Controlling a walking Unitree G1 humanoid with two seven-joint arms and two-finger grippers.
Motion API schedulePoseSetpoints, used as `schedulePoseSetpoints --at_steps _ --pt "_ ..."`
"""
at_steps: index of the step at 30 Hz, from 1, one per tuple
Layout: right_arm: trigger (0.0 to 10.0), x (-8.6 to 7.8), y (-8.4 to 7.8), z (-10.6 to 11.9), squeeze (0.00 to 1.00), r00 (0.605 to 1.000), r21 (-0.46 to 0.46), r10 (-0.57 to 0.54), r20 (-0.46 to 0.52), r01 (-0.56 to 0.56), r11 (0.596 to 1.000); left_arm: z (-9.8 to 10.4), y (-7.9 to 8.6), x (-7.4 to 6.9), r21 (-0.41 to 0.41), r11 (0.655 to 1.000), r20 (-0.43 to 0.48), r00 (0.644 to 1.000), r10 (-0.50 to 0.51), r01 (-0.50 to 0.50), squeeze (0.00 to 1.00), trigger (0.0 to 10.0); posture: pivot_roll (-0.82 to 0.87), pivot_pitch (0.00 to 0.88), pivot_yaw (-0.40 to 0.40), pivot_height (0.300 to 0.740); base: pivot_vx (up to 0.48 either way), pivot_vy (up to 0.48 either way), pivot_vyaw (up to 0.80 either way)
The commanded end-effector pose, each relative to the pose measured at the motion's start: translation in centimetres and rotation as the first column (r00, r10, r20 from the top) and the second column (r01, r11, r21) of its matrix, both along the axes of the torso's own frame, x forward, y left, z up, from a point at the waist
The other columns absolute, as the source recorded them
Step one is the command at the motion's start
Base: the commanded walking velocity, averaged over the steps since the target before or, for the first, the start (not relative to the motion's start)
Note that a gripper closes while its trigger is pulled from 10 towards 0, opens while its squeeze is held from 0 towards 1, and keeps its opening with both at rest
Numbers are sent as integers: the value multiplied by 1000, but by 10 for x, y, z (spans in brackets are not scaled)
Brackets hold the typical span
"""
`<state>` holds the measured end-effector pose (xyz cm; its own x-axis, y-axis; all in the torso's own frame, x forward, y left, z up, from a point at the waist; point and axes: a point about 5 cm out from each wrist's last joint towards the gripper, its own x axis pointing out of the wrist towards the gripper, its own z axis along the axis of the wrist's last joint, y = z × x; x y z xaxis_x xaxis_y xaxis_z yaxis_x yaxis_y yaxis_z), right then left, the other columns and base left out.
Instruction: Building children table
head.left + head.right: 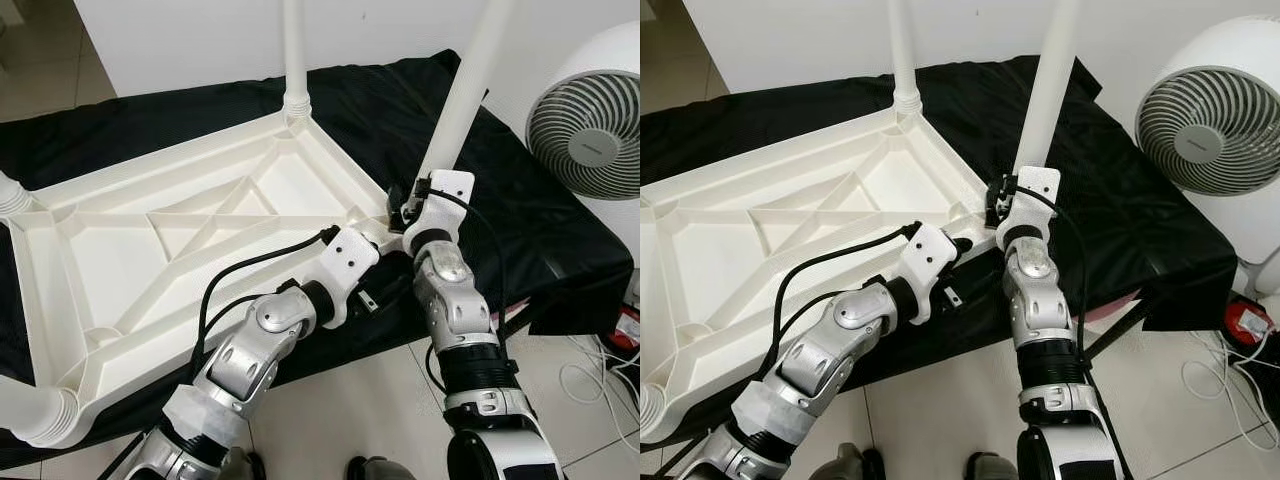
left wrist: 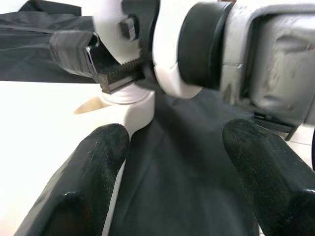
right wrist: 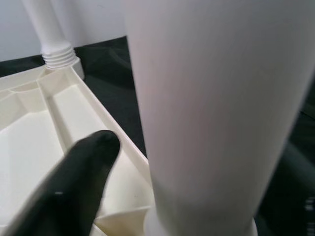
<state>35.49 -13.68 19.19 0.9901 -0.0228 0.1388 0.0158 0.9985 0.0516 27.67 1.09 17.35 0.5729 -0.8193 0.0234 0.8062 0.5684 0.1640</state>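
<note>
Upturned table top [image 1: 170,240] on black cloth [image 1: 520,230], right tool [image 1: 408,205] around leg [image 1: 462,95].

An upturned white ribbed tabletop [image 1: 170,240] lies on black cloth, white legs [image 1: 465,95] upright at its corners.

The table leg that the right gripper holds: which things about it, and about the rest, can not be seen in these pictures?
- Table leg: its top end is cut off by the upper edge of both eye views.
- Its joint with the tabletop: hidden by the right gripper in the eye views.
- Right gripper's second finger: its tip is hidden behind the leg in the right wrist view.
- Left gripper: its fingers' bases are cut off by the wrist view's lower edge.
</note>
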Motion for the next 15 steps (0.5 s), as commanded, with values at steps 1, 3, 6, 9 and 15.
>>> schedulePoseSetpoints --at_steps 1,3,6,9,15 --pt "10000 -1 -3 3 1000 1000 4 8 10 -8 1000 -1 -2 -4 20 998 0 999 -52 51 0 10000 -74 118 27 740 0 0 0" --pt "10000 -1 -7 9 1000 999 6 8 38 -8 1000 0 -2 -3 21 999 1 999 -48 48 0 10000 -73 115 24 740 0 0 0" --pt "10000 -3 -9 10 1000 999 0 6 47 -6 1000 0 -2 -3 20 999 3 999 -45 45 0 10000 -73 115 24 740 0 0 0" --pt "10000 -10 -9 10 0 997 10 32 65 -33 999 0 -1 -2 18 999 7 999 -37 37 0 10000 -71 112 19 740 0 0 0" --pt "10000 -26 -13 3 0 997 -16 5 71 -4 1000 1 0 -1 15 1000 10 1000 -27 27 0 10000 -74 107 15 740 0 0 0"
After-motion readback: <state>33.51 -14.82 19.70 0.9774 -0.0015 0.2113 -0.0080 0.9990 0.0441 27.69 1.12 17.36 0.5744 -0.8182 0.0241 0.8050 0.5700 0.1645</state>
